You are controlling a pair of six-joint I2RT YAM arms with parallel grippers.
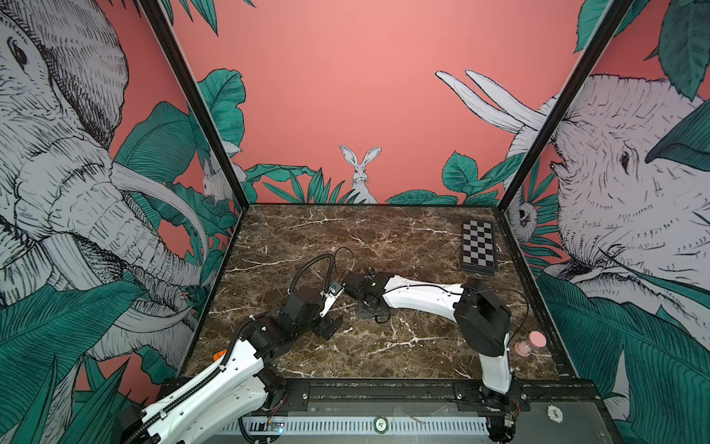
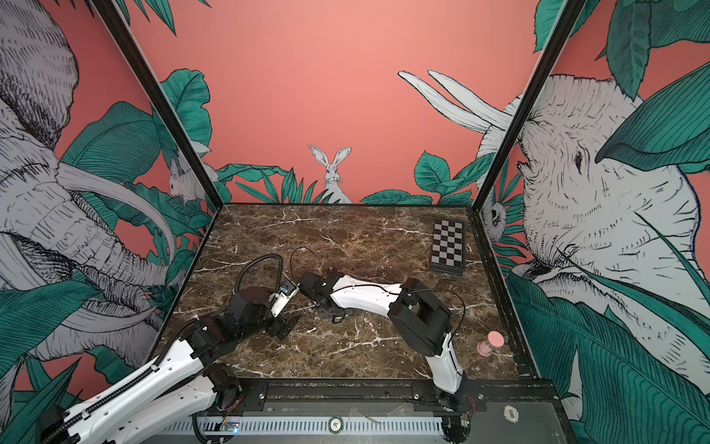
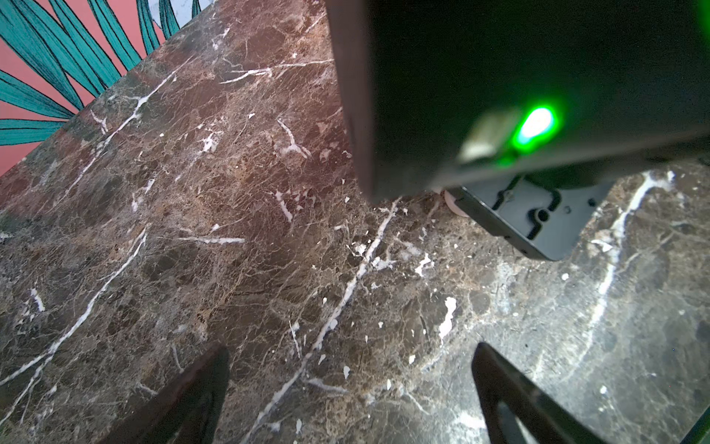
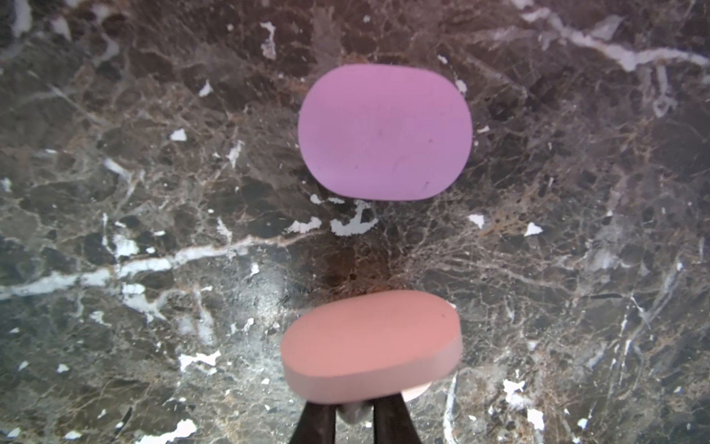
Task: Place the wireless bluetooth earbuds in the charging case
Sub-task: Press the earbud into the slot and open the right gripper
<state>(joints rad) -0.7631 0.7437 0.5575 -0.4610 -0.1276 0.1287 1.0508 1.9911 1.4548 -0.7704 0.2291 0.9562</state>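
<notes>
At the right wrist view's lower centre, the right gripper [image 4: 351, 421] stands almost closed at the peach case [image 4: 369, 346]; I cannot tell if it grips it. Above, the lilac case [image 4: 384, 130] lies shut. No earbuds show, so progress is unclear. The left gripper [image 3: 353, 384] gapes empty over the marble table [image 3: 192, 230]. A token [image 1: 555, 413], lower right in a top view, reads "500".

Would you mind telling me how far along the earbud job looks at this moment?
Done, apparently: the lilac case lies shut on the table, and no loose earbuds show; its contents are hidden. In hand: the right gripper, fingers nearly together, is at the tilted peach case. To do, probably: settling that case flat; the open left gripper is empty.
</notes>
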